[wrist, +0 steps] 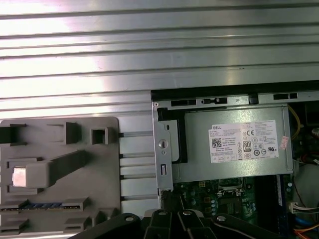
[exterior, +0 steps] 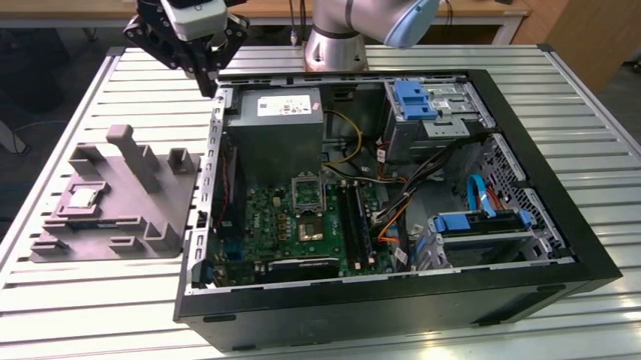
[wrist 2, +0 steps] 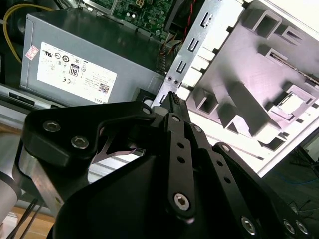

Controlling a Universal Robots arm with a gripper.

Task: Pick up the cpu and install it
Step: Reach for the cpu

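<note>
The silver slatted metal table [exterior: 100, 315] carries all items.

The open black tower computer case [exterior: 401, 300] lies on its side on the table, interior facing up. Just beside it, toward the exterior view's left, the large grey plastic tray with upright posts [exterior: 140, 217] lies flat on the slats.

Inside the case, the grey box-shaped metal power supply with a white label [exterior: 275, 127] sits at the far end. The green motherboard [exterior: 275, 217] lies nearer the camera than the power supply. The square metal-framed socket [exterior: 311, 223] is on the motherboard, and no chip is seated in it.

My black two-finger pincer [exterior: 209, 88] hangs above the far corner of the case at the exterior view's left, just beside the power supply. In the second wrist view the pincer [wrist 2: 173, 98] has its fingers drawn together to a single tip, with nothing between them. The fingers touch neither the case nor the tray.

The cpu [exterior: 82, 197], a small flat square chip with a pale silvery top, rests in a square recess of the tray, on the side away from the case. The first wrist view shows the cpu [wrist: 21, 176] lying flat in that recess, well apart from the pincer.
</note>
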